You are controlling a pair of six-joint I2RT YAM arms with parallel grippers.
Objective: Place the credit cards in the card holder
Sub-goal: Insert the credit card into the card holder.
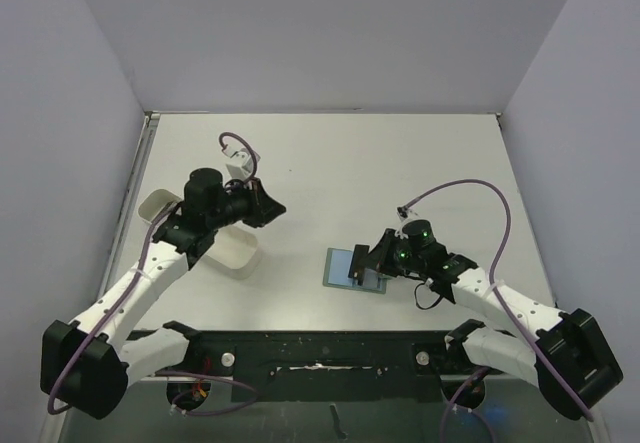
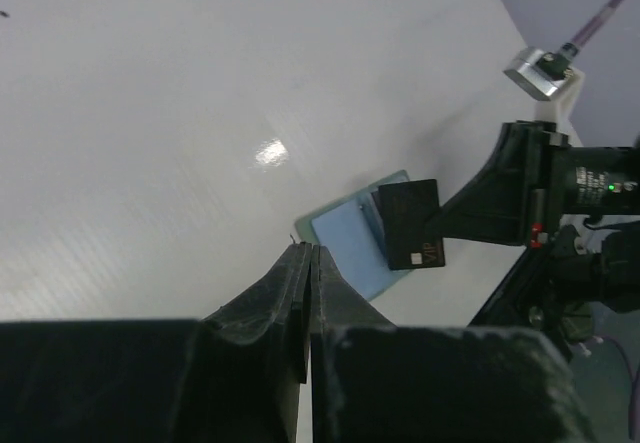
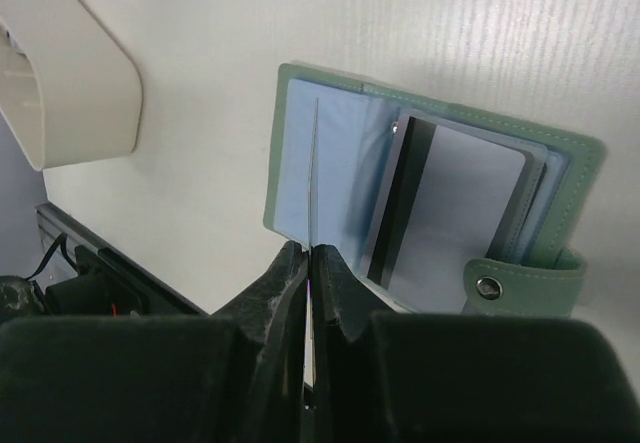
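The card holder (image 1: 345, 268) lies open on the table, sage green outside and light blue inside. In the right wrist view the card holder (image 3: 340, 163) has its snap tab at the lower right, and one credit card with a black stripe (image 3: 450, 208) sits in its right-hand side. My right gripper (image 3: 312, 253) is shut on a second credit card (image 3: 315, 163), seen edge-on over the left-hand side. The left wrist view shows this dark credit card (image 2: 412, 225) above the card holder (image 2: 345, 248). My left gripper (image 2: 312, 255) is shut and empty, raised to the left of the holder (image 1: 272, 207).
A white oblong plastic tray (image 1: 236, 248) stands under the left arm, left of the card holder; its end shows in the right wrist view (image 3: 70, 73). Grey walls close in the table at the back and on both sides.
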